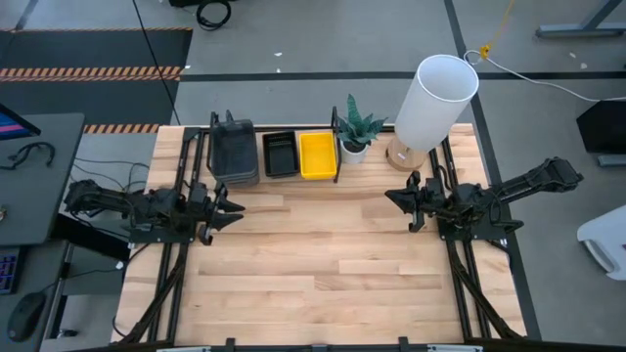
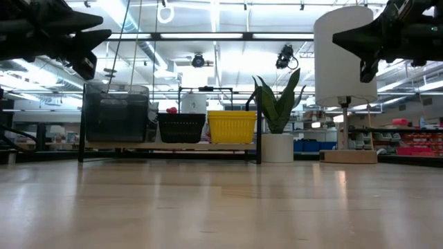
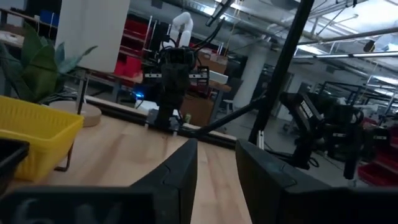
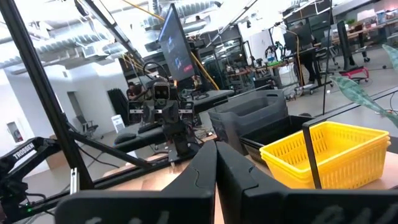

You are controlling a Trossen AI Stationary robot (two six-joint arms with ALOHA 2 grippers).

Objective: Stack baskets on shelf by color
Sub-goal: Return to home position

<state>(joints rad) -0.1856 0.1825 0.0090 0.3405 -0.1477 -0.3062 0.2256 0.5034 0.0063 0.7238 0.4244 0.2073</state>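
Observation:
On the shelf [image 2: 173, 146] at the table's far side stand, from left to right, a stack of dark grey baskets [image 1: 235, 152], a black basket [image 1: 281, 154] and a stack of yellow baskets [image 1: 317, 154], each resting by its bottom on the board. The low view shows them as grey [image 2: 116, 113], black [image 2: 181, 127] and yellow [image 2: 232, 126]. My left gripper [image 1: 230, 208] hovers open above the table's left side, nothing between its fingers [image 3: 180, 177]. My right gripper [image 1: 396, 198] hovers shut above the right side, holding nothing; its wrist view shows the yellow baskets [image 4: 329, 155].
A potted plant [image 1: 357, 127] stands just right of the shelf, and a lamp with a tall white shade [image 1: 435, 103] on a round wooden base beyond it. Bare wooden tabletop [image 1: 323, 254] lies between the two arms and toward the near edge.

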